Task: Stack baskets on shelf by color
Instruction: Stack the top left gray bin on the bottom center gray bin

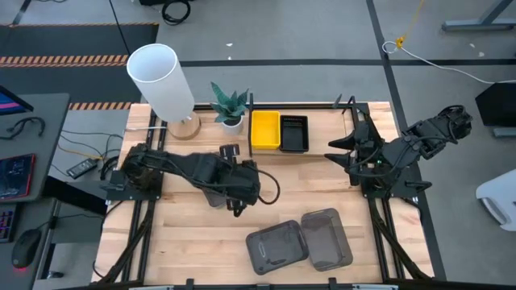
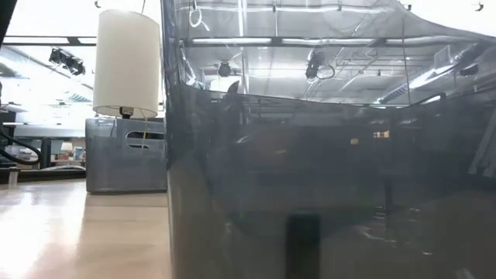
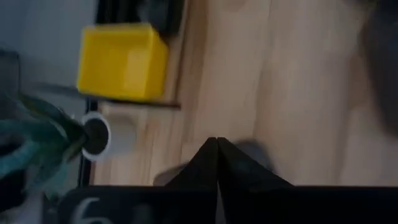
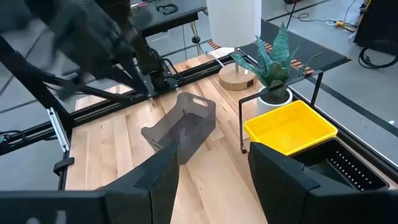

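My left gripper (image 3: 216, 163) is shut above the table's middle (image 1: 251, 192), and nothing shows between its fingertips. Under that arm a dark grey basket (image 1: 214, 196) (image 4: 180, 127) stands upright on the tabletop. On the shelf (image 1: 324, 127) at the far middle, a yellow basket (image 1: 264, 129) sits beside a black perforated basket (image 1: 293, 134). Two more grey baskets (image 1: 276, 248) (image 1: 326, 240) lie near the front edge. My right gripper (image 4: 214, 180) hangs open over the right side (image 1: 343, 153).
A white lamp (image 1: 165, 80) and a potted plant (image 1: 230, 106) stand at the far left beside the shelf. One grey basket (image 2: 325, 155) fills most of the low view. Bare wood lies between the shelf and the front baskets.
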